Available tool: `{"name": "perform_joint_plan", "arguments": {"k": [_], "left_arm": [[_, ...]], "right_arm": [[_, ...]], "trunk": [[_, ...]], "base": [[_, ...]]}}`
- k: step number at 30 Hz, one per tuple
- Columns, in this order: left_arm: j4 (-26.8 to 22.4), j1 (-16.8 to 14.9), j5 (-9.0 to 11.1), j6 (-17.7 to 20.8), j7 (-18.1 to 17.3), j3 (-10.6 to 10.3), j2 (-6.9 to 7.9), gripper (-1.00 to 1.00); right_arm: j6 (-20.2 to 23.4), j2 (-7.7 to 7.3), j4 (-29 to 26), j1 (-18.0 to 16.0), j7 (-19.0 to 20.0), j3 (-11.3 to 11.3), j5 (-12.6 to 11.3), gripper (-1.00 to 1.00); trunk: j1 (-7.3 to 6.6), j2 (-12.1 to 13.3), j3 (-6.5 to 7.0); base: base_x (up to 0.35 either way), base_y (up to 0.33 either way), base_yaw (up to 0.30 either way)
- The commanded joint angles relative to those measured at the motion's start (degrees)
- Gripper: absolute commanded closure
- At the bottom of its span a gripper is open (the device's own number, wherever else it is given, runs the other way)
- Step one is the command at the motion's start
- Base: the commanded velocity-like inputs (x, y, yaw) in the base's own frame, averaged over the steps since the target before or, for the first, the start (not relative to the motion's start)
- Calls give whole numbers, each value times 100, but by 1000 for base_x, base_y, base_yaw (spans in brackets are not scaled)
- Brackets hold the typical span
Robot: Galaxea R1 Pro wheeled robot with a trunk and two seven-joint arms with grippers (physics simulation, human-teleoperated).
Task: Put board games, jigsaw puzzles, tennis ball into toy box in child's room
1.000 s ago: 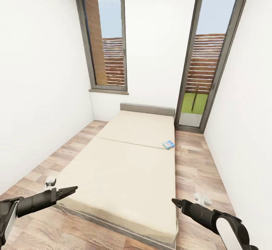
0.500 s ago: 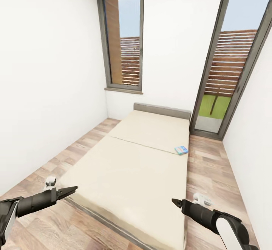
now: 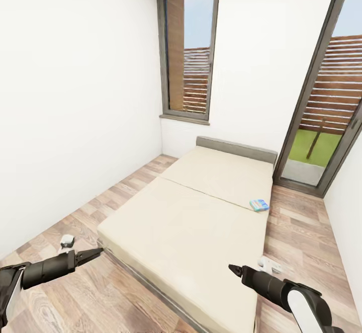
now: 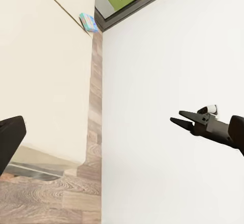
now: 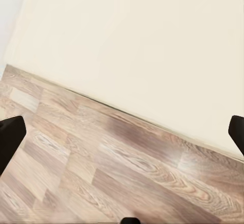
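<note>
A blue board game (image 3: 259, 204) lies flat on the bed (image 3: 201, 222), at the right edge of the cream mattress near the seam; it also appears as a small blue box (image 4: 88, 22) in the left wrist view. My left gripper (image 3: 95, 254) hangs low over the floor off the bed's near left corner. My right gripper (image 3: 232, 269) hovers over the mattress's near right part. Both are far from the game, with their fingers (image 5: 10, 137) apart and nothing between them. The table, toy box, jigsaw puzzles and tennis ball are out of view.
White walls close in on the left and right. A dark-framed window (image 3: 188, 51) is above the headboard (image 3: 236, 148), with a glass door (image 3: 327, 116) to its right. Wood-plank floor (image 3: 100, 207) runs along both sides of the bed.
The camera has swung, so the bed, window and door sit further right. Both arms keep the same pose, and the blue game rests in the same spot on the mattress.
</note>
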Motion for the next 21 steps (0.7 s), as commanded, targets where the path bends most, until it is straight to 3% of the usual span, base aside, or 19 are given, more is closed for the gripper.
{"name": "perform_joint_plan", "arguments": {"k": [1, 15, 21], "left_arm": [[0, -8, -28, 60, -37, 6, -2, -100], [0, -8, -20, 55, -39, 4, -4, -100], [0, -8, -20, 48, -45, 5, -4, -100]], "right_arm": [[23, -2, -9, -4, -59, -3, -63, -100], [26, -2, -8, -4, -61, -2, -69, -100], [28, -2, -2, -4, -63, -1, -71, -100]], "trunk": [[4, -13, -16], [4, -13, -50], [4, -13, -64]], "base": [[-7, -36, 281], [-4, -8, 281], [-135, 0, 281]]}}
